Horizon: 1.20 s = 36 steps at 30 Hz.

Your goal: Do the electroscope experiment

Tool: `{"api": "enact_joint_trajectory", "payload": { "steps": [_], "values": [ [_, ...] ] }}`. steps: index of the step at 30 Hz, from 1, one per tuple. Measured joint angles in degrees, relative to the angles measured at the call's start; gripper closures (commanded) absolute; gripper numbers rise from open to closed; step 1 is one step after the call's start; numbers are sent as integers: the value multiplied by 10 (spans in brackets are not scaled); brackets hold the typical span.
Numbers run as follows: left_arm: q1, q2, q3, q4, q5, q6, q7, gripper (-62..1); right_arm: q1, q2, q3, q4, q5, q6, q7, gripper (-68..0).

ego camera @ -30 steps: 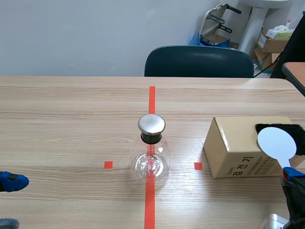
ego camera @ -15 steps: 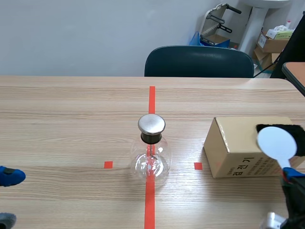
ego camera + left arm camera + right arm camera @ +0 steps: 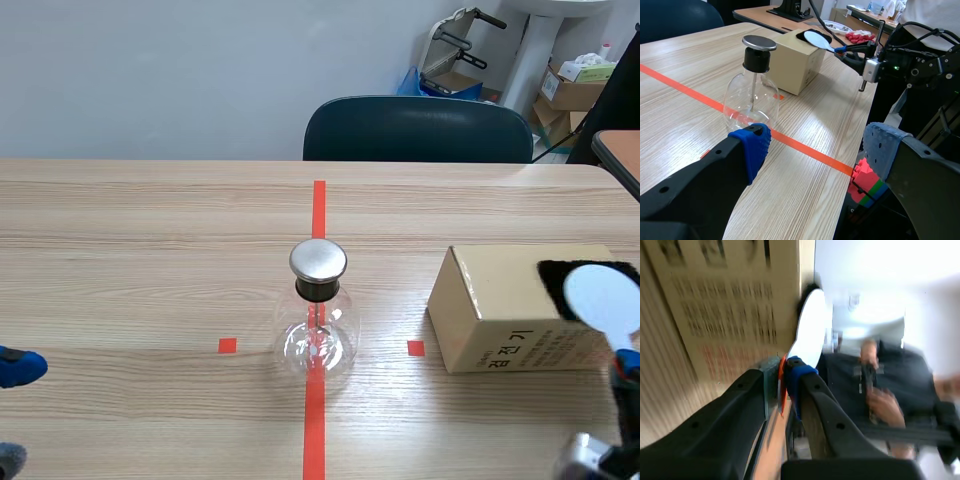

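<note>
Right tool [image 3: 782, 377] is pinching the thin handle of the white paddle [image 3: 603, 293], and the disc end sits over the black fuzzy patch [image 3: 553, 280] on top of the cardboard box [image 3: 490, 315]. From the left wrist view it looks laid on the patch, but I can't swear it's touching. So my read is this is the charging step: rub the disc on the patch.

The electroscope [image 3: 318, 325], a glass flask with a metal cap [image 3: 318, 260], stands mid-surface on the red tape line [image 3: 314, 430], well apart from the box. Left tool [image 3: 815, 145] is part open and holding nothing, up off the surface on its own side, near the flask but not touching it.

What I'd do here:
- Keep the disc flat on the patch, not on its edge, so the whole face rubs.
- Use short strokes that stay inside the patch. The box probably slides easily and nothing is holding it down.
- Don't let the disc brush the bare cardboard or the surface afterwards, or the charge may leak off.
- The pinch is way out on the handle, so go easy on downward pressure or the paddle may twist.
- Carry it to the cap from above. That flask looks tippy.
</note>
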State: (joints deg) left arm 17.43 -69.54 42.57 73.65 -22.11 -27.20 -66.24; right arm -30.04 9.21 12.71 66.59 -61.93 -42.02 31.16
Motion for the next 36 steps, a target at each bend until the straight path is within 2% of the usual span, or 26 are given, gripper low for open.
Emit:
{"api": "enact_joint_trajectory", "payload": {
  "steps": [2,4,5,8,10,12,14,16,18,19,22,24,26,29,31,33,36],
  "values": [
    [0,0,0,0,0,0,0,-418,0,0,5,0,4,0,-43,-17],
    [0,0,0,0,0,0,0,-418,0,1,11,0,5,0,-37,-17],
    [0,0,0,0,0,0,0,-418,0,3,12,0,5,0,-13,-17],
    [0,0,0,0,0,0,0,-418,0,7,11,0,2,0,101,-17],
    [0,0,0,0,0,0,0,-418,0,6,10,0,1,0,133,-17],
    [0,0,0,0,0,0,0,-418,0,4,10,0,-2,0,99,-17],
    [0,0,0,0,0,0,0,-418,0,3,7,0,0,0,19,-17],
    [0,0,0,0,0,0,0,-418,0,3,8,0,2,0,-34,-17],
    [0,0,0,0,0,0,0,-418,0,3,8,0,5,0,-35,-17],
    [0,0,0,0,0,0,1,-418,0,4,8,0,5,0,-11,-17],
    [0,0,0,0,0,0,6,-418,0,7,8,0,1,0,100,-17],
    [0,0,0,0,0,0,6,-418,0,6,7,0,-2,0,119,-17],
    [0,0,0,0,0,0,6,-418,0,6,7,0,-2,0,91,-17],
    [0,0,0,0,0,0,6,-418,0,7,7,0,1,0,-6,-17],
    [0,0,0,0,0,0,6,-418,0,7,8,0,5,0,-26,-17],
    [0,0,0,0,0,0,6,-418,0,8,8,0,4,0,7,-17],
    [0,0,0,0,0,0,6,-418,0,9,8,0,-2,0,101,-17]
  ]
}}
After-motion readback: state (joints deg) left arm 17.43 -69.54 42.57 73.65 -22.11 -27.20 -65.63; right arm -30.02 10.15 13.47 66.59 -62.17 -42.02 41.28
